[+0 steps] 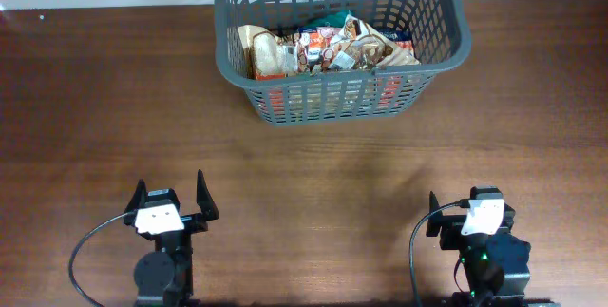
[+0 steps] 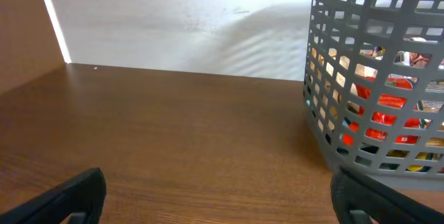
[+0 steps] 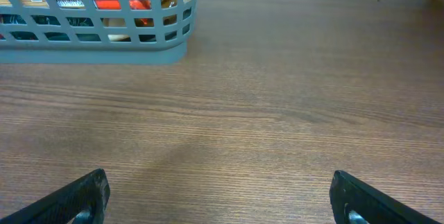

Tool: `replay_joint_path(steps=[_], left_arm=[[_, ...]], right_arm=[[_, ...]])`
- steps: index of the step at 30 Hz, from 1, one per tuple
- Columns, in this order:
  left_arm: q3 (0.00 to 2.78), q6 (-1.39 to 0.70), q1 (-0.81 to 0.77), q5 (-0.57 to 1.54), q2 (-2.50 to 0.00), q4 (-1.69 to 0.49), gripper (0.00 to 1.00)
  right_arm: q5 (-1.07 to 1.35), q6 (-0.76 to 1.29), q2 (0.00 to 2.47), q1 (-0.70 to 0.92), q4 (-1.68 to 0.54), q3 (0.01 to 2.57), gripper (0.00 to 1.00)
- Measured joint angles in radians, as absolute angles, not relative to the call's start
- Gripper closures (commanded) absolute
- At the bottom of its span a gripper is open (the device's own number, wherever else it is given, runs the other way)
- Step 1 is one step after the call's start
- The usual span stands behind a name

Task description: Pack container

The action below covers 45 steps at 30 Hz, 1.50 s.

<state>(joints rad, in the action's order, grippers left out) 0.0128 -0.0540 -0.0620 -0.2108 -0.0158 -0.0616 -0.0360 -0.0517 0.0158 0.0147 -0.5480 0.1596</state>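
1. A large dark grey plastic basket (image 1: 332,98), rectangular with rounded corners, lattice-slotted sides and a solid rim, is seen standing upright at the far edge of the brown wood-grain table (image 1: 304,174), slightly right of centre in the overhead view.
2. A jumble of colourful snack packets (image 1: 328,50) is seen lying inside the basket; red, orange and yellow wrappers are visible through the slots in both wrist views. Individual packets cannot be told apart.
3. The left gripper (image 2: 216,189) is found released: its two black fingers (image 2: 83,189) are spread wide apart, and nothing is held between them. It is placed at the near left of the table, well apart from the basket, which appears at the right edge of its wrist view.
4. The right gripper (image 3: 218,189) is likewise released, its fingers spread wide with only bare tabletop between them. It is placed at the near right, well apart from the basket, whose lower corner is seen at the upper left of its wrist view.
5. A black cable (image 1: 81,259) is seen looping beside the left arm's base, and a second black cable (image 1: 413,250) beside the right arm's base.
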Motion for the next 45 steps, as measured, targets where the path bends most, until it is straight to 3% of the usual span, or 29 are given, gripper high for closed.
replay_joint_path(steps=[8,21,45], left_arm=[[0.013,-0.054,-0.062,-0.211,-0.016,-0.062,0.01],[0.013,-0.054,-0.062,-0.211,-0.016,-0.062,0.01],[0.013,-0.054,-0.062,-0.211,-0.016,-0.062,0.01]], right_arm=[[-0.043,-0.060,0.016,0.015,-0.538,0.159,0.01],[-0.141,-0.075,0.014,0.015,-0.202,0.081,0.01],[-0.142,-0.078,0.014,0.015,-0.178,0.063,0.01]])
